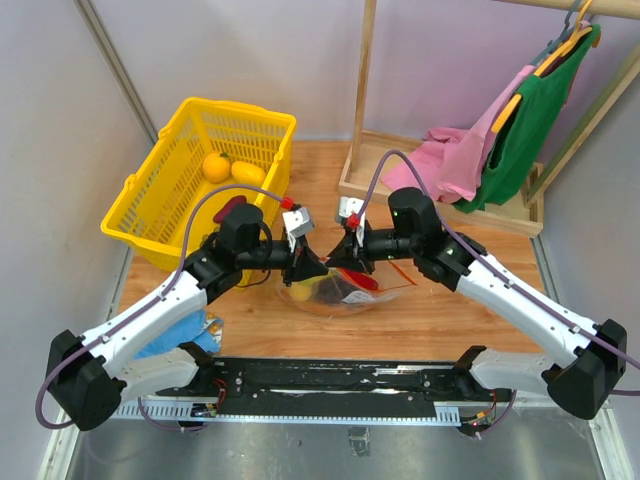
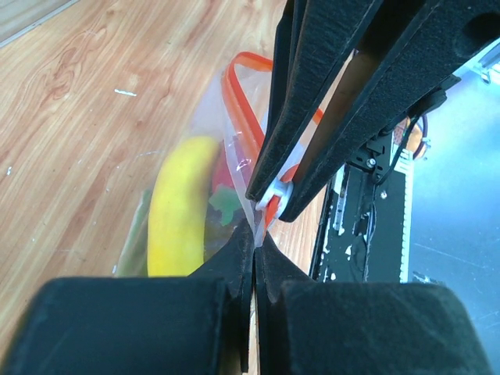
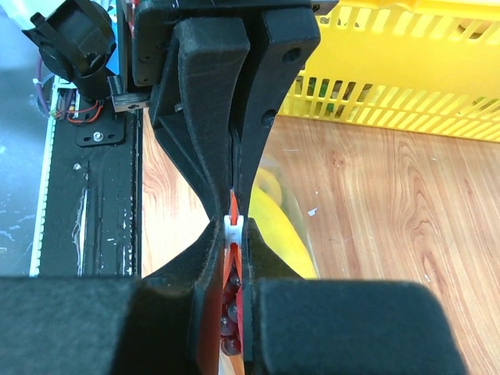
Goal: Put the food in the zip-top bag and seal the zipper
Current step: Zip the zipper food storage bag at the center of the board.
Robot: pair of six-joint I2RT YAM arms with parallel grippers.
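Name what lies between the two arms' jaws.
The white slider of the zipper, plus a sliver of its red strip, nothing else; the left wrist view shows it best.

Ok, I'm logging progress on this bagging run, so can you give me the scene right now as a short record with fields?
bag: clear crinkly zip-top bag, on the wooden table, between both grippers
inside bag: yellow plastic banana, dark red pieces
left gripper: shut on the bag's edge
right gripper: shut on the small white slider of the red zipper strip
zipper state: appears partly open
basket: yellow plastic basket, holding two round yellow-orange fruits
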